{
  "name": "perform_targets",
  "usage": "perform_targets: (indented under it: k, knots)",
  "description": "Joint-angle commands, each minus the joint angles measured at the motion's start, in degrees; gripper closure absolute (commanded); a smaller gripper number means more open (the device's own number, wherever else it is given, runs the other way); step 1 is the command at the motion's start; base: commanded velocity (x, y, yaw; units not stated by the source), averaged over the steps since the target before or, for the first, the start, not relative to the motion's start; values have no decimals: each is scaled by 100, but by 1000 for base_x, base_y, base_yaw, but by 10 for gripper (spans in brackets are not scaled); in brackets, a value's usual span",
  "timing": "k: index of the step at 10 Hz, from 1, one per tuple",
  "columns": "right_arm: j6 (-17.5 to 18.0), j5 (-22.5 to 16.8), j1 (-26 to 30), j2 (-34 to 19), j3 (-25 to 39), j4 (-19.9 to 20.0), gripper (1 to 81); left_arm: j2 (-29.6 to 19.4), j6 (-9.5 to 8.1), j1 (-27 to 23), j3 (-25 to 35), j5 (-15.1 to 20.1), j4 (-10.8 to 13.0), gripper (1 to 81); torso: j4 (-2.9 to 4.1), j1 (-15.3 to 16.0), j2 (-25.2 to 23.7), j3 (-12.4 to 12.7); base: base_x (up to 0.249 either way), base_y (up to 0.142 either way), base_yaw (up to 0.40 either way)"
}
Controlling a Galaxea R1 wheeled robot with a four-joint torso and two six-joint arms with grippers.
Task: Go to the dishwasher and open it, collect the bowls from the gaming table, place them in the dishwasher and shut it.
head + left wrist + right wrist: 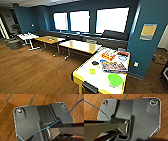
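The bowls are seen on the gaming table, the yellow one with the smooth white top, in the head view. The big green bowl sits near the close end of the table, where it can be reached from this side. The small yellow-green bowl sits nearer the middle, well apart from the big one. Between and behind them, a flat game box and a small black thing are laid on the top, and more game pieces are piled at the far end. It is judged that the bowls were left there after use and are waiting to be picked up. Wooden tables and a long dark bench are set by the blue wall under the windows. The brown wood floor is seen below both wrists, so both arms seem to be held low and away from the table. How far the jaws are open cannot be told, and nothing is seen held in them. The bowls are far from the jaws.
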Motion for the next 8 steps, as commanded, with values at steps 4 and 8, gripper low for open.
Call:
perform_targets:
  k: [4,8]
  knots:
    - [-18,-268,250,50,12,-16,10,-5,30,-201,1,221,55,10,0,0,0,2,105,92,0]
    - [-18,-268,250,50,21,-16,10,-14,30,-201,1,221,55,10,0,0,0,2,104,92,0]
